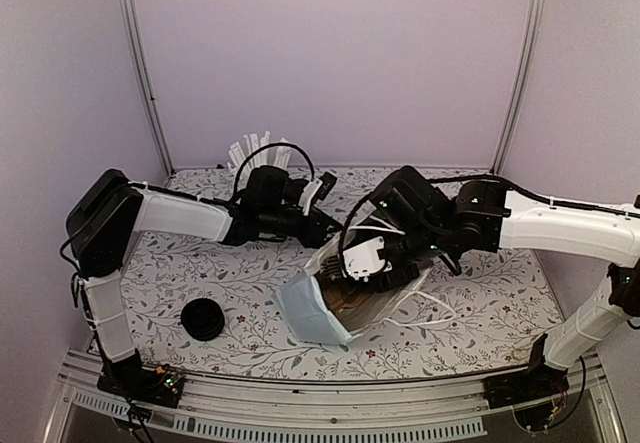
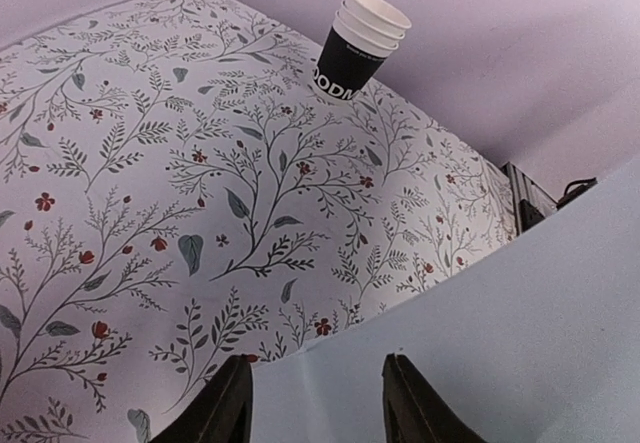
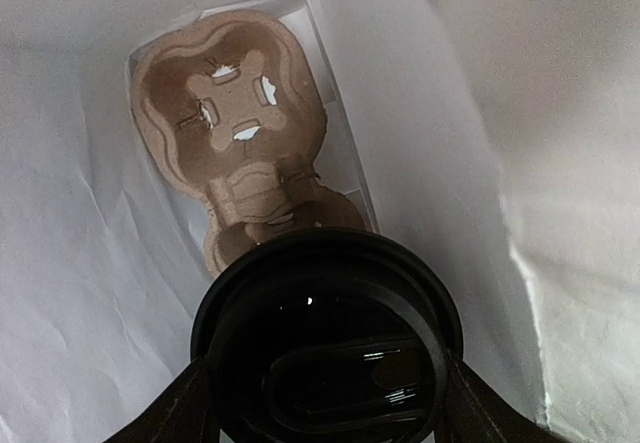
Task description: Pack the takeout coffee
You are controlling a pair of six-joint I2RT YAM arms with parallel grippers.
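Inside the bag (image 3: 80,263), the right gripper (image 3: 328,403) clasps the takeout coffee (image 3: 328,333), base toward the cup carrier (image 3: 235,113) deeper in; the left gripper (image 2: 320,403) gapes empty outside.

Floral table (image 1: 490,298): bag (image 1: 312,315), cups (image 2: 360,45), seemingly lids (image 1: 203,319)

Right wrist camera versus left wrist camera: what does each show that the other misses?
Right wrist only: the lidded coffee cup held in the right gripper, with a cardboard carrier beyond it inside the bag. Left wrist only: the flowered table, a stack of unlidded cups and the open left gripper. Both: the bag, inside versus outside.
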